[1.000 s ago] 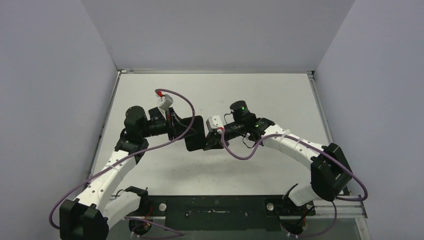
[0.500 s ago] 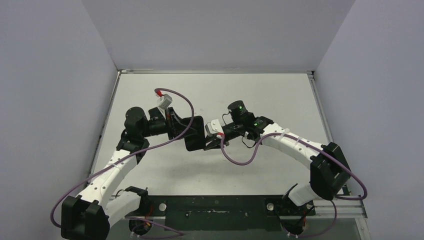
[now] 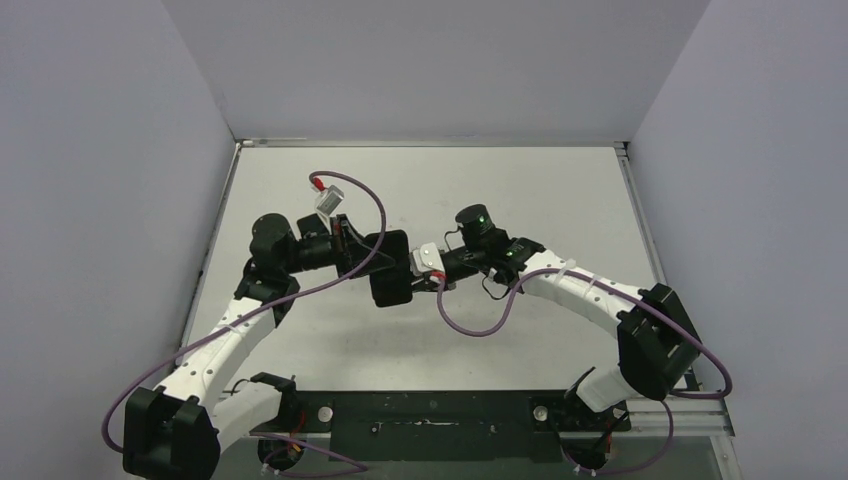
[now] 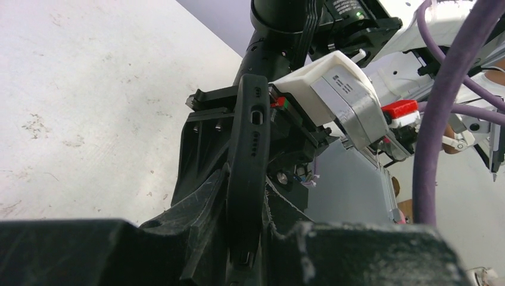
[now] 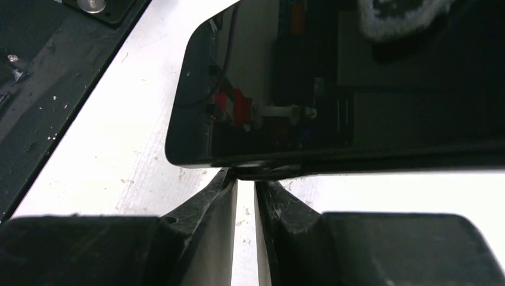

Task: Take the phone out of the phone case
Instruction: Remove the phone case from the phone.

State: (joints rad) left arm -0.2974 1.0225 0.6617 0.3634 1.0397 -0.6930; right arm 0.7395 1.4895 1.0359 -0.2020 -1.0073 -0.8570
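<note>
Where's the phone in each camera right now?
Top external: phone dead centre of the picture.
Left wrist: phone centre, edge-on, ports facing camera.
Right wrist: phone's glossy face fills the upper half.
Shared landmark: the white table.

Left arm (image 3: 225, 335) & right arm (image 3: 580, 285): white link shells, black joint housings. A purple cable (image 4: 438, 119) runs along each. Green LED (image 3: 485, 213) on the right wrist joint. White cam module (image 4: 309, 74) w/ grey labelled plate, print too small to read; red connector (image 4: 400, 109) beside it. Right gripper (image 5: 245, 179): matte black, rough-grained, two small screws (image 4: 217, 126) in its body.
</note>
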